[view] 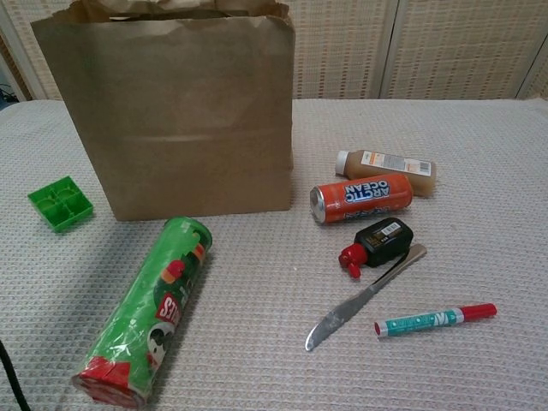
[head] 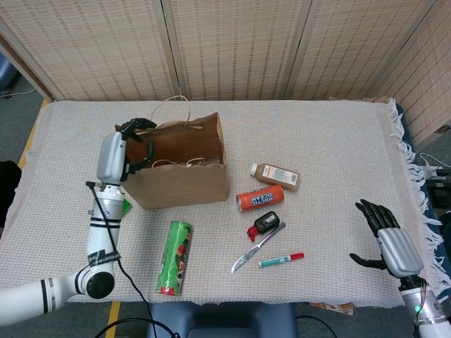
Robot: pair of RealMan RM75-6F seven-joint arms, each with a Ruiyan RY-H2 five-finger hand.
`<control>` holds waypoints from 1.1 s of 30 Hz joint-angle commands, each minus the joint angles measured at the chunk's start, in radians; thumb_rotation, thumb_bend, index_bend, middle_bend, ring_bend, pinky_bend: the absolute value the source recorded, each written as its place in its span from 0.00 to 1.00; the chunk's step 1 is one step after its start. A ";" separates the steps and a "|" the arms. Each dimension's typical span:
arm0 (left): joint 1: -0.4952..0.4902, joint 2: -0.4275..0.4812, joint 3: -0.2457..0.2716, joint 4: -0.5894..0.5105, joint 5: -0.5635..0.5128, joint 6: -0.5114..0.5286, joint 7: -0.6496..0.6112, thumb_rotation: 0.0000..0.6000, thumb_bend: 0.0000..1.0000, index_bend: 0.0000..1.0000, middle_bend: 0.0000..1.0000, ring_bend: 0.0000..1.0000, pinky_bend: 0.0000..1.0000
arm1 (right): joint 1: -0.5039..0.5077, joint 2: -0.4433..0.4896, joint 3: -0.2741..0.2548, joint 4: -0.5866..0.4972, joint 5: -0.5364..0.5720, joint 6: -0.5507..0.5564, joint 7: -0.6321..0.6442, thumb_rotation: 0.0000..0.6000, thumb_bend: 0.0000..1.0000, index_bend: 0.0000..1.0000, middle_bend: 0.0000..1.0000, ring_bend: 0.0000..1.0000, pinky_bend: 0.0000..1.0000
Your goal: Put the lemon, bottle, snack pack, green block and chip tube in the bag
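The brown paper bag stands open at centre left. My left hand hangs over its left rim with fingers apart and nothing visible in them. The green chip tube lies in front of the bag. The green block sits left of the bag, partly behind my left arm. The brown bottle lies to the right of the bag. My right hand hovers open near the table's right front. I see no lemon or snack pack.
An orange can, a small black bottle with a red cap, a knife and a marker lie right of the bag. A fringed cloth covers the table.
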 commanded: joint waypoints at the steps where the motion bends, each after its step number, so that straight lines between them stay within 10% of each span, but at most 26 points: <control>1: 0.135 0.114 0.046 -0.091 0.075 0.072 -0.100 1.00 0.56 0.50 0.47 0.44 0.54 | -0.001 -0.001 0.000 -0.002 0.001 0.000 -0.005 1.00 0.03 0.00 0.00 0.00 0.00; 12: 0.369 0.220 0.317 0.061 0.293 0.102 -0.224 1.00 0.56 0.53 0.51 0.47 0.55 | -0.001 -0.008 0.002 0.001 -0.004 0.008 -0.020 1.00 0.03 0.00 0.00 0.00 0.00; 19: 0.381 0.208 0.521 0.287 0.484 -0.007 -0.082 1.00 0.43 0.18 0.13 0.12 0.22 | -0.013 -0.047 0.011 0.044 -0.074 0.095 0.042 1.00 0.03 0.00 0.00 0.00 0.00; 33: 0.265 0.145 0.557 0.405 0.508 -0.268 0.110 1.00 0.35 0.00 0.00 0.00 0.09 | -0.007 -0.037 -0.001 0.041 -0.061 0.062 0.025 1.00 0.03 0.00 0.00 0.00 0.00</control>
